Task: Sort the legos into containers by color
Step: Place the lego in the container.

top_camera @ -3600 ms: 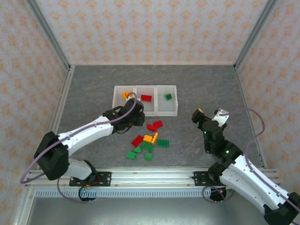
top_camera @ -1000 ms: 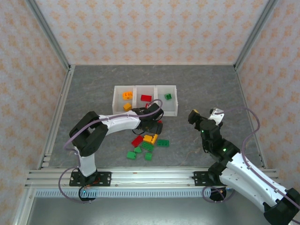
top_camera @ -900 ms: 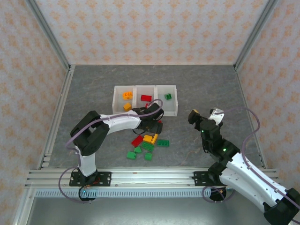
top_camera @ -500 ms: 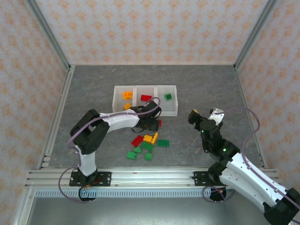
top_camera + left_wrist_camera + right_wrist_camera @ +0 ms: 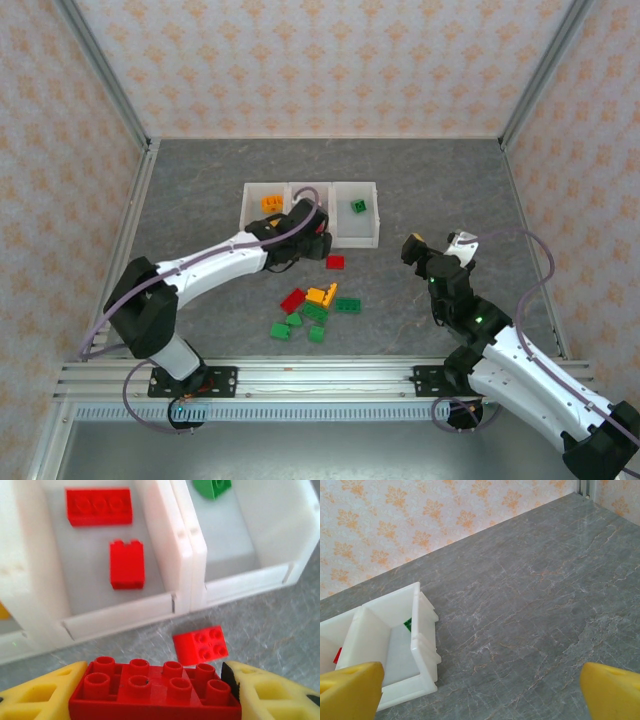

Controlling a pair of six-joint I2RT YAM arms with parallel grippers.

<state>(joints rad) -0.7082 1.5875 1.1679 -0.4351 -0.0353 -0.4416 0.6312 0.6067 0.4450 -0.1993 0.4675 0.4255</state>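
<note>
The pile (image 5: 315, 310) lies loose on the tabletop (image 5: 200, 200) nearest the arms, at 6 o'clock from the bins (image 5: 360, 243): one red lego, some orange and several green, none sorted yet; a small red brick (image 5: 335, 262) sits alone between pile and bins, just short of the bin fronts. In the bins, the left one has orange (image 5: 270, 203), the middle one two reds (image 5: 99, 506), the right one a green (image 5: 358, 206). By my reckoning the job is under halfway, with more legos loose than binned.

The right claw (image 5: 480, 685) hangs at 3 o'clock from the pile, well apart from everything; its jaws are spread wide and carry nothing. The left claw (image 5: 155, 680) is at the near edge of the middle bin, about half closed, its yellow fingers (image 5: 40, 695) pinching the short ends of a long red brick (image 5: 155, 700), studs up; the small red brick lies at 4 o'clock from it and the middle bin at 12 o'clock.
</note>
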